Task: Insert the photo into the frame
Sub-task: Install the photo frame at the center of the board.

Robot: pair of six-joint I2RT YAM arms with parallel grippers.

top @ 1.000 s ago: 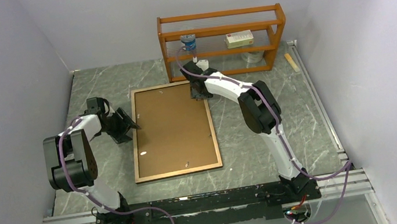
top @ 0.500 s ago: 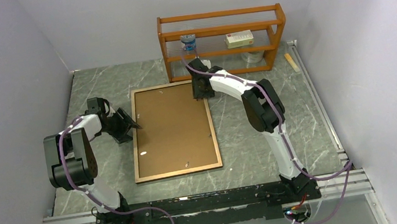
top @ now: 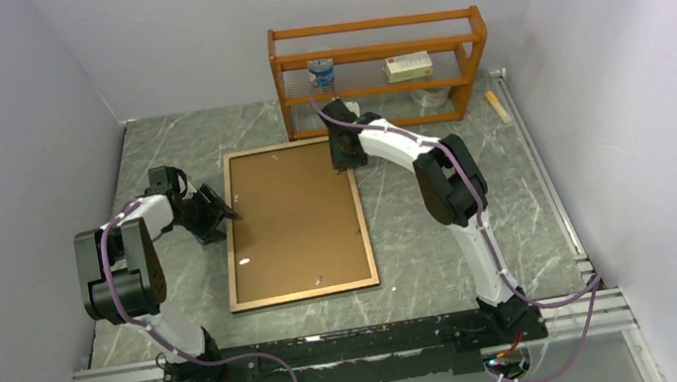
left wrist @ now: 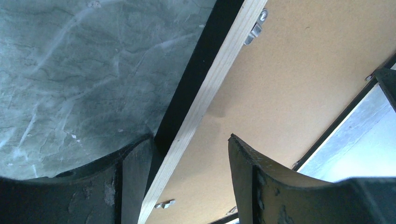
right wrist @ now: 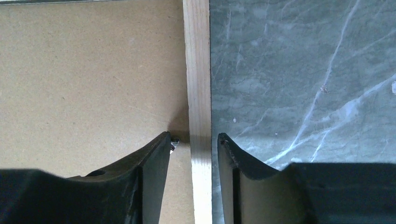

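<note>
Seen from above, the frame (top: 305, 295) lies back-up in the middle of the marble counter (top: 168, 145), with its brown backing board (top: 294, 222) facing up. The left gripper (top: 218, 213) is at the frame's left rail, near the rail's middle. The right gripper (top: 342, 158) is at the far-right corner. An orange-brown shelf rack (top: 375, 51) stands along the counter's far edge, holding a small can (top: 323, 73) and a box (top: 408, 65).

In the left wrist view the gripper is spread wide, its fingers (left wrist: 133, 182) straddling the light wood rail and its black outer edge. One finger is over the marble, the other over the backing board. A metal clip (left wrist: 256, 29) sits on the board just beside the rail.

In the right wrist view the fingers (right wrist: 154, 172) stand narrowly parted on either side of the wood rail — one over the board, one over the marble. A thin sliver of gap shows on each side, and neither pad clearly touches the wood.
</note>
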